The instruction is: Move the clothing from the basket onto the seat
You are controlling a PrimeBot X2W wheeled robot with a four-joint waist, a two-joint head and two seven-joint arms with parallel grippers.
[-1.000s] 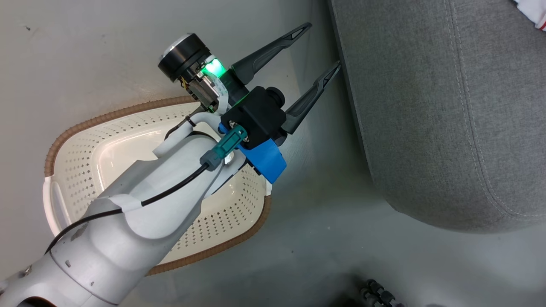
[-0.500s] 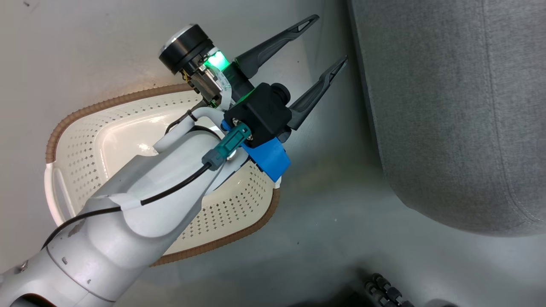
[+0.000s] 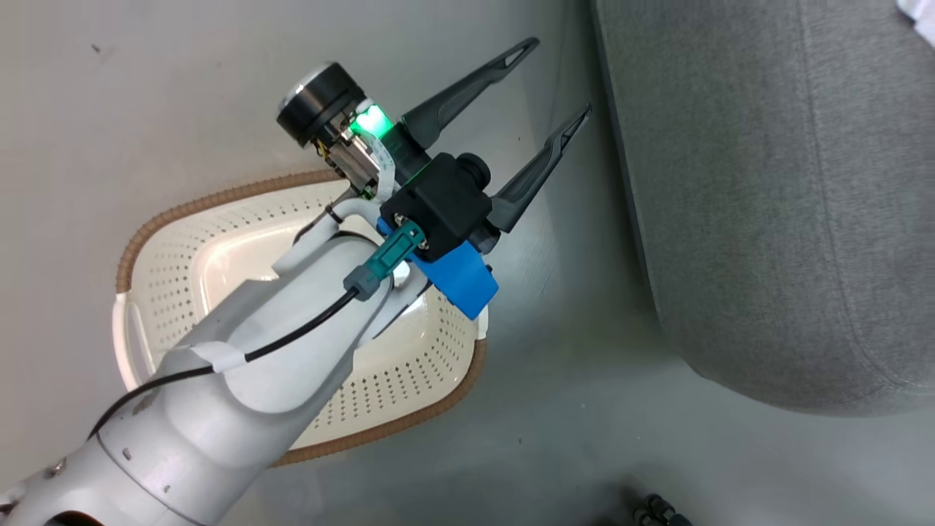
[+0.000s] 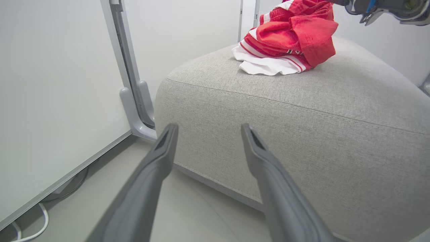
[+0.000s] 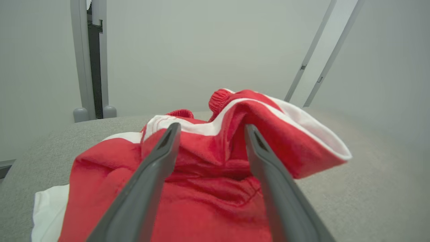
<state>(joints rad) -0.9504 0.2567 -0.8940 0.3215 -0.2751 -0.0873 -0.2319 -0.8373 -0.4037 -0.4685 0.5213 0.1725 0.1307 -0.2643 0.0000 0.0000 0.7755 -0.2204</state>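
Observation:
The cream basket with its brown rim stands on the floor, and no cloth shows in the part my left arm leaves visible. My left gripper is open and holds nothing, past the basket's far rim, pointing at the side of the grey seat. In the left wrist view the open gripper faces the seat, where the red and white clothing lies piled. My right gripper is open low over the clothing, and red cloth shows between and below its fingers.
A white wall panel with a grey metal post stands just left of the seat. A cable lies on the floor by the panel. Dark wheel parts show at the head view's bottom edge.
The head camera has shifted, so the basket sits further right in the picture. My left gripper stays open, pointing at the seat's side.

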